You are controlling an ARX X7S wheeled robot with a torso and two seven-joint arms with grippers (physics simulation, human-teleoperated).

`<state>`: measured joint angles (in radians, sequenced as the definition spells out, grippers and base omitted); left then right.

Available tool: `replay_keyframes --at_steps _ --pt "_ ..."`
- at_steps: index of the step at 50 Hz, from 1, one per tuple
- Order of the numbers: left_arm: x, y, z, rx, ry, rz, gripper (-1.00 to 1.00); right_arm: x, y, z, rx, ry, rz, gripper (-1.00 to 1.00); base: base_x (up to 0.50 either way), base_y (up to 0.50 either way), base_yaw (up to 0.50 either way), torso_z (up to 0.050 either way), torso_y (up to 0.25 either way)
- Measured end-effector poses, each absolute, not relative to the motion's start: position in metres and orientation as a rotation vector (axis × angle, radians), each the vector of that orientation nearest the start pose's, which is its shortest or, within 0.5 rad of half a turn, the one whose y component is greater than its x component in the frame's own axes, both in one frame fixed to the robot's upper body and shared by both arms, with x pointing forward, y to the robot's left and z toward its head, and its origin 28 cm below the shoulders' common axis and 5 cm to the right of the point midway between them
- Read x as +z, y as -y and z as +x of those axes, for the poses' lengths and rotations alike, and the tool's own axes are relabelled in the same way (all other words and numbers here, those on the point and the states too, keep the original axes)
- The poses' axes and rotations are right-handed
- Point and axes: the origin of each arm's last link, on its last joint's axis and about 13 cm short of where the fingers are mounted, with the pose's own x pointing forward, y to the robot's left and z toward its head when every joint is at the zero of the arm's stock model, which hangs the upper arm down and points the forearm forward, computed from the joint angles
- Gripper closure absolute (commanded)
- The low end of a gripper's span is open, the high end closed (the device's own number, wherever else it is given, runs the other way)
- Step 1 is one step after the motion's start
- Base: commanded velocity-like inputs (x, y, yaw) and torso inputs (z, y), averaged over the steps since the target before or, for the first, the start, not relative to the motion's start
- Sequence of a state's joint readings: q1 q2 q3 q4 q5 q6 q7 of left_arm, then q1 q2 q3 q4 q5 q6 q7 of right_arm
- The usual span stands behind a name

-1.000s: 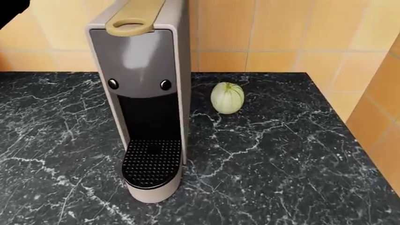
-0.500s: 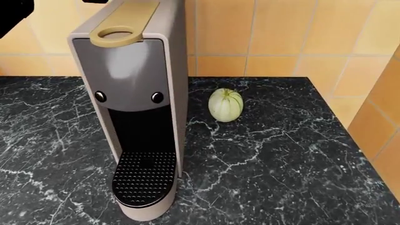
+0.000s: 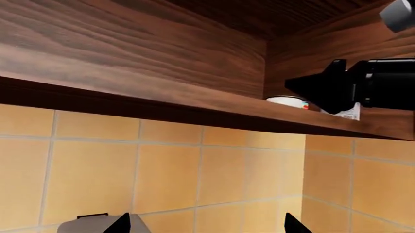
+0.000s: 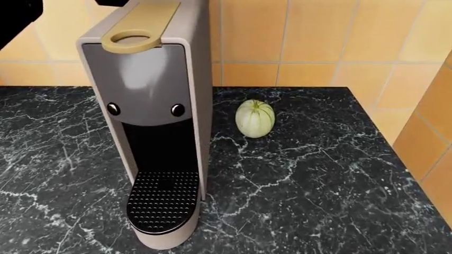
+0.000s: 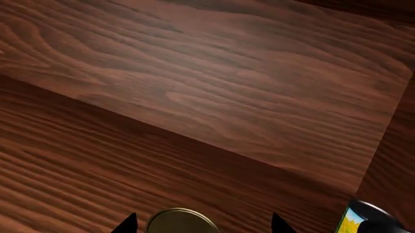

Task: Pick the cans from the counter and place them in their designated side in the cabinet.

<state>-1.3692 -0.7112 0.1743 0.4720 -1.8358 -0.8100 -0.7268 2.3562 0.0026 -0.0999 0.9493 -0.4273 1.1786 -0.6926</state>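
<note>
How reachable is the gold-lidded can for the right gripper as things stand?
Likely yes. In the right wrist view the gold-lidded can lies between the spread fingertips of the right gripper inside the cabinet, with nothing in the way. Whether they touch it is cut off.

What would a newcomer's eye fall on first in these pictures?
In the head view, a tall grey coffee machine stands on the black marble counter, with a pale green squash beside it. In the left wrist view, a dark gripper reaches onto a wooden cabinet shelf.
</note>
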Motion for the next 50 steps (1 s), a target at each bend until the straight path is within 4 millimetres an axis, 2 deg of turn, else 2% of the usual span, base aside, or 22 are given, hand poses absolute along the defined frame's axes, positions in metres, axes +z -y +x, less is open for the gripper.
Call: replay_keyframes --at_steps 22,35,50 --pt "0.384 -0.238 0.194 -0.553 0.382 -0.207 -1.0 0.579 0.124 0.262 0.212 0.154 -0.261 -1.0 0.0 0.0 0.0 0.0 0.0" --pt "0.383 -0.238 0.196 -0.553 0.38 -0.211 -1.0 0.597 0.141 0.252 0.146 0.482 -0.122 -1.0 0.0 0.0 0.0 0.0 0.0" --pt "0.386 -0.236 0.194 -0.559 0.377 -0.214 -1.0 0.607 0.141 0.24 0.171 0.62 -0.075 -1.0 0.0 0.0 0.0 0.0 0.0"
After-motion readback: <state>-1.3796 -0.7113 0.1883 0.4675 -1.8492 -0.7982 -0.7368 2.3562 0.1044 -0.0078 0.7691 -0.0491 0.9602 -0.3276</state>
